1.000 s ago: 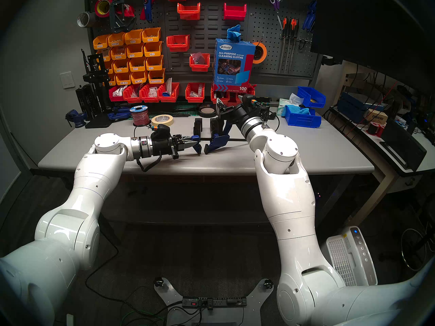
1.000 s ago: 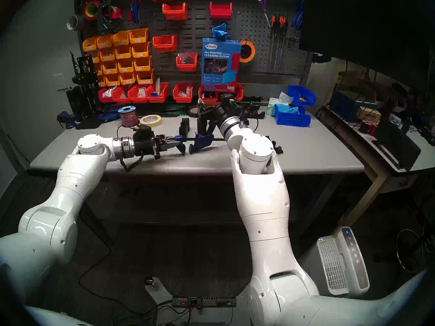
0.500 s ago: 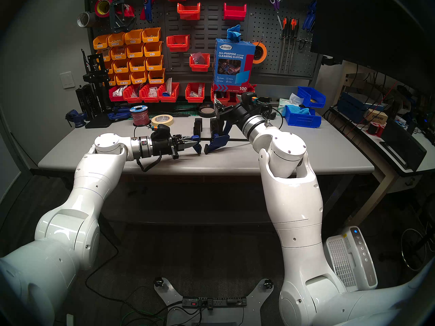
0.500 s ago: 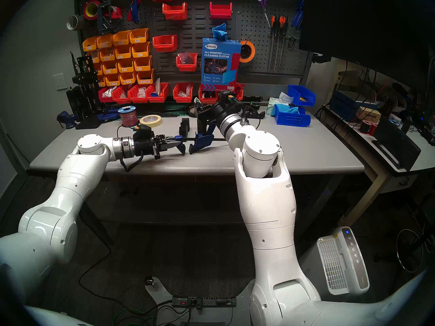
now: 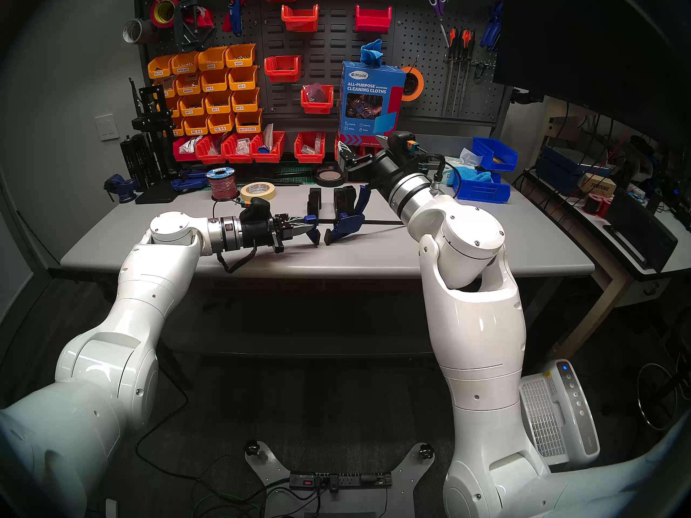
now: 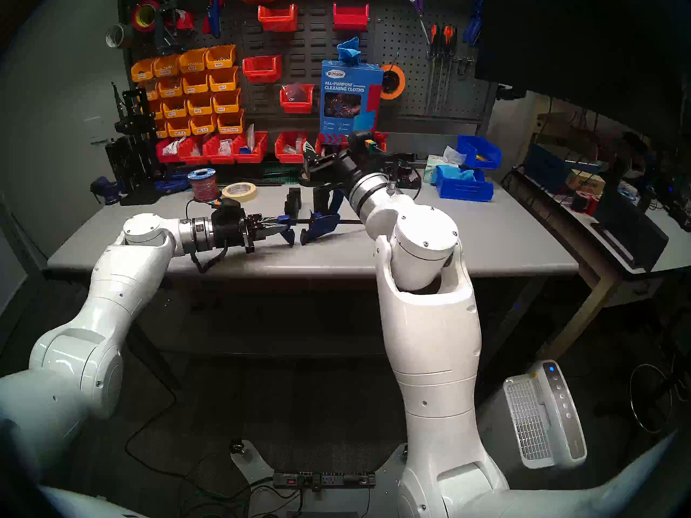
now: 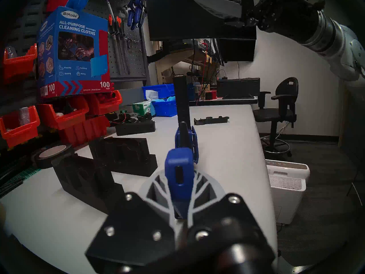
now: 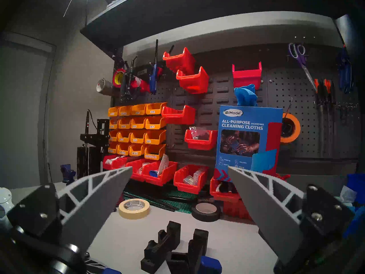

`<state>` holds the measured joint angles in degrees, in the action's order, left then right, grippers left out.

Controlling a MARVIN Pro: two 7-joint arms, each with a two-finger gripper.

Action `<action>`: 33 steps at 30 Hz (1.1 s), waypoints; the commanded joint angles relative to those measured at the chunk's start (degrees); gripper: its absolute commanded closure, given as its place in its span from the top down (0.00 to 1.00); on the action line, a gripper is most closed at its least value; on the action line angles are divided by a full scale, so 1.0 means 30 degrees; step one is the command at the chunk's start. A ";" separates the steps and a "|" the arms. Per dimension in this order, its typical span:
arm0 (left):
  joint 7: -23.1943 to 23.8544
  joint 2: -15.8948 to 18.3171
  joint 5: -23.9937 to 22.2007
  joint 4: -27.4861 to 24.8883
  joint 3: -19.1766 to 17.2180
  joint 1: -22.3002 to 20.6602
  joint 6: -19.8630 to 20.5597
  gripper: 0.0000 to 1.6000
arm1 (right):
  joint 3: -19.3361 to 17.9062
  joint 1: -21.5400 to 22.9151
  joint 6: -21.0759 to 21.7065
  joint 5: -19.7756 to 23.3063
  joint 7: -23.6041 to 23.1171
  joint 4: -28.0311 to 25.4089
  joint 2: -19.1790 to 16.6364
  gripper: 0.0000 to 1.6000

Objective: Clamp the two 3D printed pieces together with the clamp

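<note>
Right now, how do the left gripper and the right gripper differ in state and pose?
The left gripper is shut on the clamp; the right gripper is open and holds nothing. The left gripper lies low and about level over the table; the right gripper hangs higher, tilted up toward the pegboard. Both have grey ribbed fingers.

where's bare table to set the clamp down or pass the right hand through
Bare: the front strip of the table below the clamp, and the right end of the table, in front of the blue bins. Crowded: the back edge, with wire spool, masking tape, black tape, and the two printed pieces behind the clamp.
</note>
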<state>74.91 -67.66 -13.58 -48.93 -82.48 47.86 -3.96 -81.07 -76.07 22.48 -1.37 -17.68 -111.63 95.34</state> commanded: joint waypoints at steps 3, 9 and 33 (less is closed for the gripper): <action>0.0079 0.0031 -0.0191 -0.0319 -0.0206 -0.0591 0.0053 0.00 | 0.1085 -0.1897 0.0326 0.0975 0.1748 -0.2581 -0.0809 1.00; 0.0110 0.0031 -0.0206 -0.0320 -0.0214 -0.0603 0.0076 0.00 | 0.2195 -0.3194 0.0944 0.1635 0.3794 -0.3689 -0.1214 1.00; 0.0228 0.0008 -0.0195 -0.0321 -0.0287 -0.0631 0.0219 0.00 | 0.6093 -0.4013 0.1602 0.4429 1.1664 -0.3982 -0.2417 1.00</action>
<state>75.55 -67.67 -13.59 -48.93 -82.66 47.83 -3.26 -65.38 -91.55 29.15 10.41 12.95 -123.83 88.04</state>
